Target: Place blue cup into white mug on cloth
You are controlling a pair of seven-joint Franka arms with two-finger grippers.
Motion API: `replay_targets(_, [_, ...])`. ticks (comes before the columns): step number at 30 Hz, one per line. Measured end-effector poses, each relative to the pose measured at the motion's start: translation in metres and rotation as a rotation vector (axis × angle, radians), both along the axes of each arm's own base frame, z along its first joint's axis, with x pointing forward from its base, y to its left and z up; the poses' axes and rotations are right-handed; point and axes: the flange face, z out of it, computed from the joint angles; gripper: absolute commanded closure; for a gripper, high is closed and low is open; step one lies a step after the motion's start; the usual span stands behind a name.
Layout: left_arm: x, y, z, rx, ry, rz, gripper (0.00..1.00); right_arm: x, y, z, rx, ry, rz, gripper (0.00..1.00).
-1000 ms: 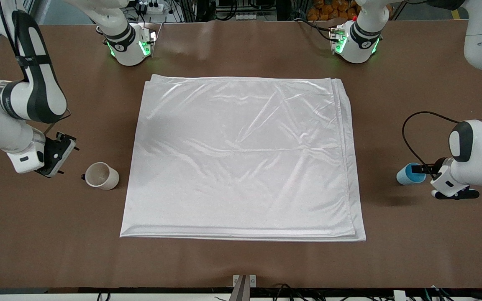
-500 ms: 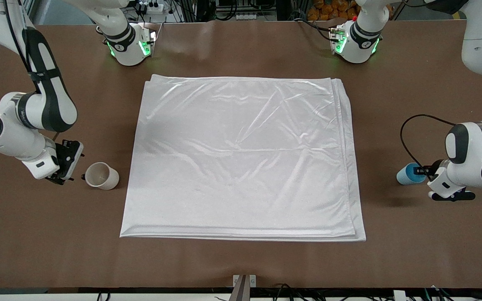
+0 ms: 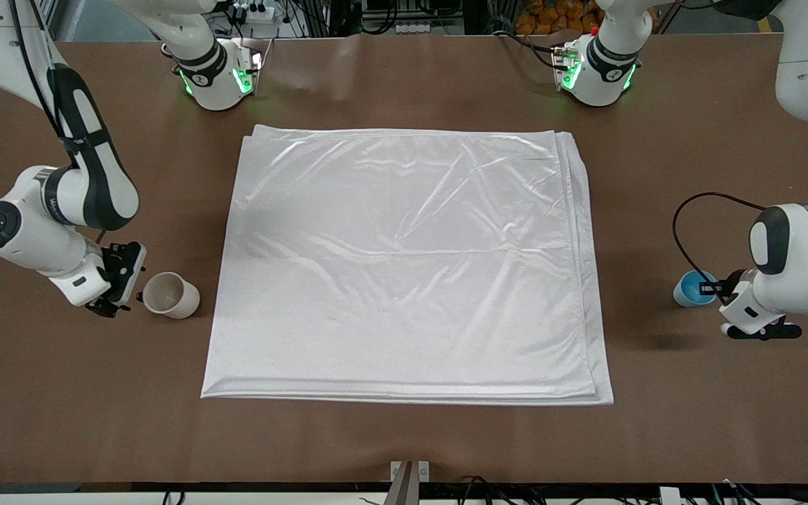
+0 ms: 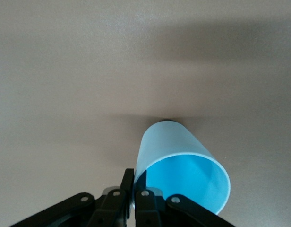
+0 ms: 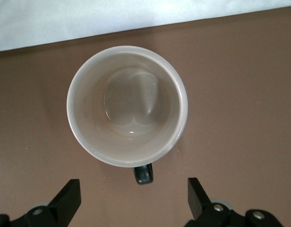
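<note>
The blue cup (image 3: 691, 288) sits at the right edge of the front view, on bare table toward the left arm's end, off the cloth (image 3: 404, 263). The left gripper (image 4: 133, 201) has its fingers pressed together on the cup's rim wall — one finger inside, one outside. The cup's long axis appears tilted, its open mouth turned toward the gripper.

The white mug (image 3: 170, 294) stands upright at the left of the front view, on bare table just beside the cloth's edge. The right gripper (image 3: 118, 280) is low and next to it, fingers (image 5: 67, 198) spread wide, with the mug's dark handle (image 5: 143, 174) pointing into the gap between them.

Both containers are empty. Judged from this layout, neither is yet on the cloth — the mug goes there first.
</note>
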Motion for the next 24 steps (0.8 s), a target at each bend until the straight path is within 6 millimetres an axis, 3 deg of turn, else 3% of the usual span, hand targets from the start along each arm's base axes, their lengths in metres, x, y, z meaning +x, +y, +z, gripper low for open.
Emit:
replay_targets(4, [0.002, 0.001, 0.005, 0.002, -0.01, 0.0, 1.0, -0.001, 0.0, -0.01, 0.0, 0.011, 0.035, 0.0])
replay_targets(12, [0.005, -0.012, 0.038, -0.003, -0.027, -0.011, 1.0, -0.004, -0.004, -0.033, 0.002, 0.04, 0.088, 0.0])
replay_targets(14, [0.005, -0.018, 0.048, -0.01, -0.027, -0.012, 1.0, -0.004, -0.006, -0.038, 0.002, 0.04, 0.096, 0.09])
replay_targets(24, [0.004, -0.036, 0.088, -0.032, -0.039, -0.016, 1.0, -0.003, -0.005, -0.042, 0.002, 0.038, 0.112, 0.74])
